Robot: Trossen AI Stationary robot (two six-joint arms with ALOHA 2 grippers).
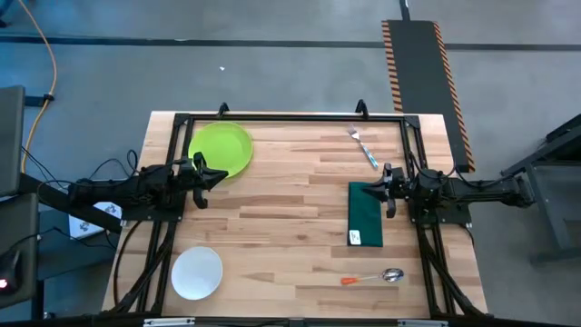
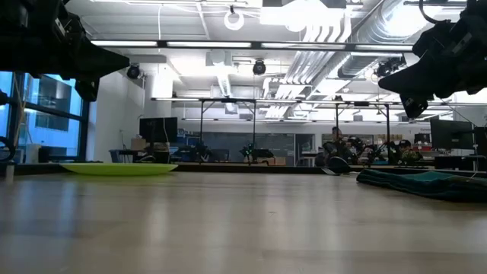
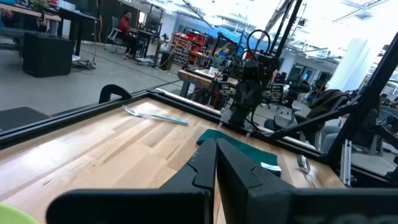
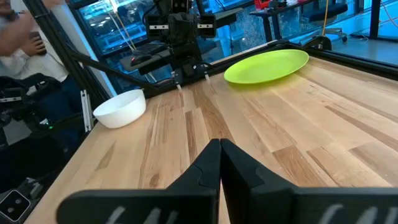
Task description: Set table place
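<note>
A lime-green plate (image 1: 221,149) lies flat at the table's far left, a white bowl (image 1: 197,272) at the near left. A fork (image 1: 363,144) lies at the far right, a dark green folded napkin (image 1: 366,213) at the right, and a spoon with an orange handle (image 1: 374,277) at the near right. My left gripper (image 1: 223,175) is shut and hangs above the plate's near right edge. My right gripper (image 1: 367,189) is shut above the napkin's far end. Both are raised off the table (image 1: 290,209) in the low view.
A black metal frame (image 1: 290,117) runs along the table's far edge and down both sides by the arm bases. The middle of the wooden tabletop is bare between the two grippers. A white tag (image 1: 355,237) sits on the napkin's near end.
</note>
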